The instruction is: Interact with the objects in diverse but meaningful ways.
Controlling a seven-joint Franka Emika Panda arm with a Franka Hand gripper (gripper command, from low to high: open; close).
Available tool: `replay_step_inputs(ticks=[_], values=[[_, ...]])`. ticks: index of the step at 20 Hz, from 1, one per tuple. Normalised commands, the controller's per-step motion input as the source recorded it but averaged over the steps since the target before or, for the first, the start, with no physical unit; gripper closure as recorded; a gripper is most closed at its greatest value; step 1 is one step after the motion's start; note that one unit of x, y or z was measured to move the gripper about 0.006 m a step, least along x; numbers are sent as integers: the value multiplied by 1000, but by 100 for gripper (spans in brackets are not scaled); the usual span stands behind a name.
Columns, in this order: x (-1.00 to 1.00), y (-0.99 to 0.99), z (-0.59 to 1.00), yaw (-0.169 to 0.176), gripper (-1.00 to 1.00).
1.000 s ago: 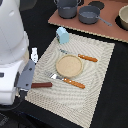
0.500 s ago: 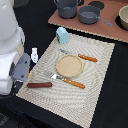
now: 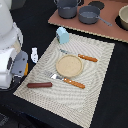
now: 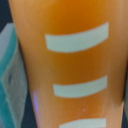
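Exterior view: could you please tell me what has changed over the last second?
The arm drew slightly toward the exterior view's left edge; nothing was visibly taken or released. The carton, plate, sausage and white piece lie where they were.

Exterior view: elevated, looking obliquely down across the placemat [image 3: 75,67]. Wrist view: extreme close-up, filled by an orange scored loaf [image 4: 75,60]; no shared area identifiable.

Even bright light, soft blurry frames
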Motion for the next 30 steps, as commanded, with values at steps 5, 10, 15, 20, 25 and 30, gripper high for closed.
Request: replay_step_inputs(ticks=[5,10,15,20,25,30], values=[[-575,197,-419,0,100],[-196,261,-175,0,100],[27,282,102,0,-100],[51,284,240,0,-100],[75,293,707,-18,-100],[269,465,995,-56,-100]])
